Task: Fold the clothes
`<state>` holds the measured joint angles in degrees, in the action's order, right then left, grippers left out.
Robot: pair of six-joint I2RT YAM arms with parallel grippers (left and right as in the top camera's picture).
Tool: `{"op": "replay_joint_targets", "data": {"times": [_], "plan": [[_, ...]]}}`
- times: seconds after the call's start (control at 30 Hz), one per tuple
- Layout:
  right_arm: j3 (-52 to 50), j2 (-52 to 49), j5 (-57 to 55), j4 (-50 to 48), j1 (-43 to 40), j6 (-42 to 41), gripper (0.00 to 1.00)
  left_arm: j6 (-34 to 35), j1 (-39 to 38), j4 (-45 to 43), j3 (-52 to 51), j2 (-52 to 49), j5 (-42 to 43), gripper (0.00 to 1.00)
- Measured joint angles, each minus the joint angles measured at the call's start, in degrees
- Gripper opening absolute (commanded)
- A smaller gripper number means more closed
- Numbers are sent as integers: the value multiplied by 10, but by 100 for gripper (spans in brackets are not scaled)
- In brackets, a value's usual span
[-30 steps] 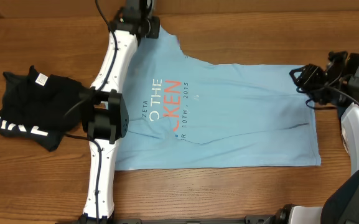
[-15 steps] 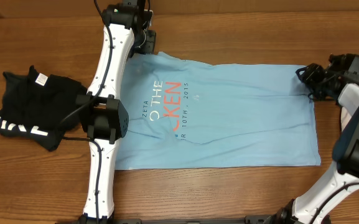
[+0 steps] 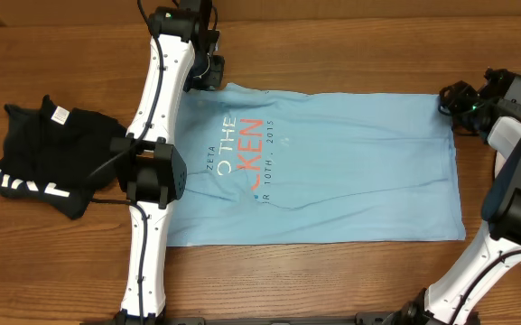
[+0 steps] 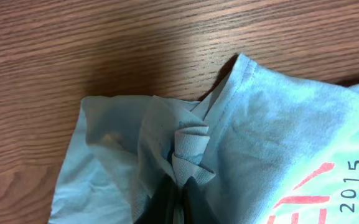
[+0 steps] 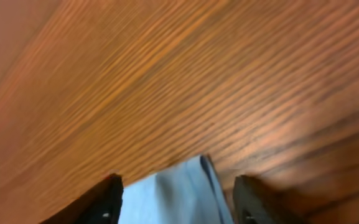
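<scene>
At the shirt's far left corner, left pincer (image 4: 178,186) is clamped on bunched cloth of light-blue T-shirt (image 3: 350,171). Right pincer (image 5: 176,193), at far right corner, has jaws apart, hem loose btw. them. Shirt lies flat on bench (image 3: 332,289): spreading looks done, next comes a fold. Bare wood on near side; black garment (image 3: 43,158) lies left, apart.

The counter (image 3: 332,280) is grained wood, faintly glossy. The light-blue T-shirt (image 3: 359,171) is matt cloth, wrinkled at the left gripper (image 4: 178,186).

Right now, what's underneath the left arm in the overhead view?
Under the left arm lie one end of the light-blue T-shirt and the wooden table. A fold covers the start of the shirt's print.
</scene>
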<state>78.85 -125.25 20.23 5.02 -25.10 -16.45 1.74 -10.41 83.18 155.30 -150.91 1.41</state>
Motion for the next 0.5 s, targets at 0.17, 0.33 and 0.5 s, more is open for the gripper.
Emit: {"op": "replay_joint_targets", "data": {"times": [0.17,0.33,0.5], "plan": [[9,-13,-1,-9,1,0,39,0,0,9,0,0,0,4],[14,-17,0,16,2,0,26,0,0,11,0,0,0,4],[16,-17,13,30,3,-1,8,0,0,11,0,0,0,4]]}}
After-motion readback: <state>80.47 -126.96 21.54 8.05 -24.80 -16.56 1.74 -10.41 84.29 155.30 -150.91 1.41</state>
